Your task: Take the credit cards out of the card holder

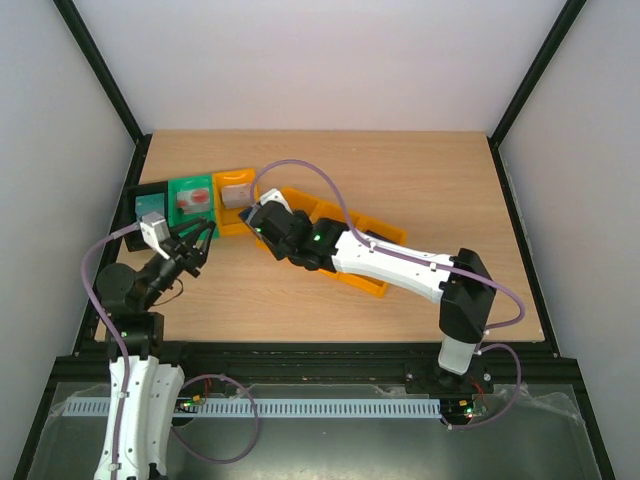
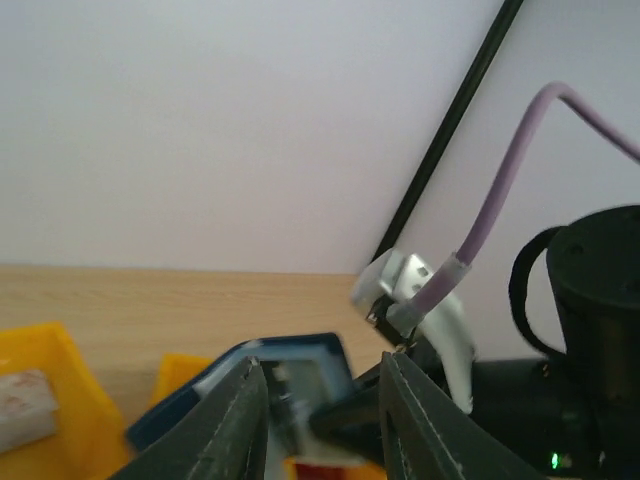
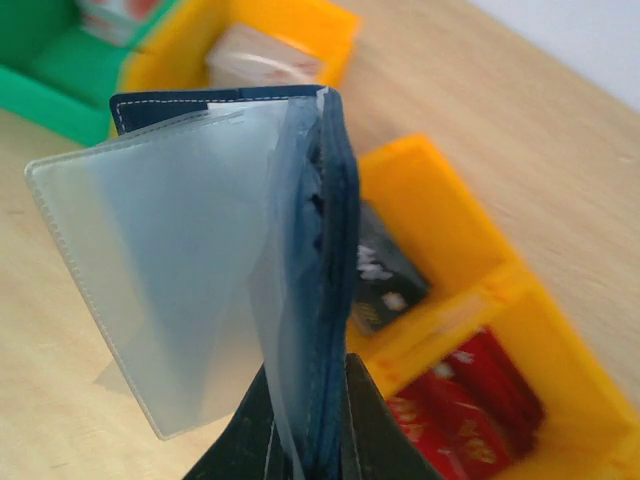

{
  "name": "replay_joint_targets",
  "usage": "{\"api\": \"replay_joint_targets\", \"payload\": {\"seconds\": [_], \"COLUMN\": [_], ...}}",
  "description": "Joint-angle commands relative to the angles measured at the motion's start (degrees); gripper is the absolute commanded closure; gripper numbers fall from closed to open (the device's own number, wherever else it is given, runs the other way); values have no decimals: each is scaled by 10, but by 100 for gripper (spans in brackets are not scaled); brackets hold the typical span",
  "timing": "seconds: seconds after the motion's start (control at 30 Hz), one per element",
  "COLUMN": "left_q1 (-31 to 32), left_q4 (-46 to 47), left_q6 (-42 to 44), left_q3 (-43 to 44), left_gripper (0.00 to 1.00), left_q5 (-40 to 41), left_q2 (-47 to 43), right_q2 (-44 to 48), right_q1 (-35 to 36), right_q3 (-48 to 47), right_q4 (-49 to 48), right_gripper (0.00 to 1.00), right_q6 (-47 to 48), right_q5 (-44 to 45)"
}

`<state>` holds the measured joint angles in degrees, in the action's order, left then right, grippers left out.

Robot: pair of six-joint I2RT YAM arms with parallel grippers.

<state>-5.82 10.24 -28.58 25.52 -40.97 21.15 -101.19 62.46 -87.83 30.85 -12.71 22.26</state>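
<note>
1. Right gripper (image 3: pixel 308 378) is clamped on the lower edge of the holder (image 3: pixel 332 190). It holds it on end in the air over the bench's far left part, near the yellow bin (image 1: pixel 235 190).
2. The holder's long axis runs straight up out of the right jaws. A clear sleeve (image 3: pixel 160 280) fans out to one side and looks empty.
3. Left gripper (image 2: pixel 320 375): jaws part-way apart, with the holder's navy edge showing in the gap just ahead. Cannot tell whether they pinch a card.
4. Deciding relation: the holder lies right in front of the left gripper, on its tray side. The left arm is the free one and the nearer.
5. The tray (image 3: pixel 470 300) below already holds a dark card (image 3: pixel 385 280) and red cards (image 3: pixel 460 400).
6. Judgement: any pull should run along the holder's long axis, away from the right jaws.
</note>
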Motion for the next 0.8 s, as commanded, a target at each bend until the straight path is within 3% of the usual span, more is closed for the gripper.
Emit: {"api": "replay_joint_targets", "payload": {"seconds": [0.0,0.1,0.33,0.4,0.53,0.67,0.77], "left_q1": [1,18,52,52,46,34,34], "left_q4": [33,25,-27,-58,-85,-58,-2], "left_q6": [-61,-63,-41,-29,-14,-20,-37], "left_q3": [-4,-3,-17,-20,-36,-39,-24], "left_gripper": [72,74,78,82,82,76,65], "left_q5": [-19,-24,10,53,64,30,-65], "left_q2": [19,28,45,53,43,35,35], "right_q2": [-12,-31,-36,-25,22,73,100], "right_q1": [23,24,25,23,1,-28,-36], "right_q3": [-70,-96,-119,-115,-63,4,31], "right_q4": [-7,-22,-42,-54,-105,-182,-216], "right_gripper": [98,98,98,98,98,99,98], "right_q6": [-14,-25,-16,-8,-16,-22,-8], "right_q5": [-130,-203,-276,-308,-381,-489,-544]}}
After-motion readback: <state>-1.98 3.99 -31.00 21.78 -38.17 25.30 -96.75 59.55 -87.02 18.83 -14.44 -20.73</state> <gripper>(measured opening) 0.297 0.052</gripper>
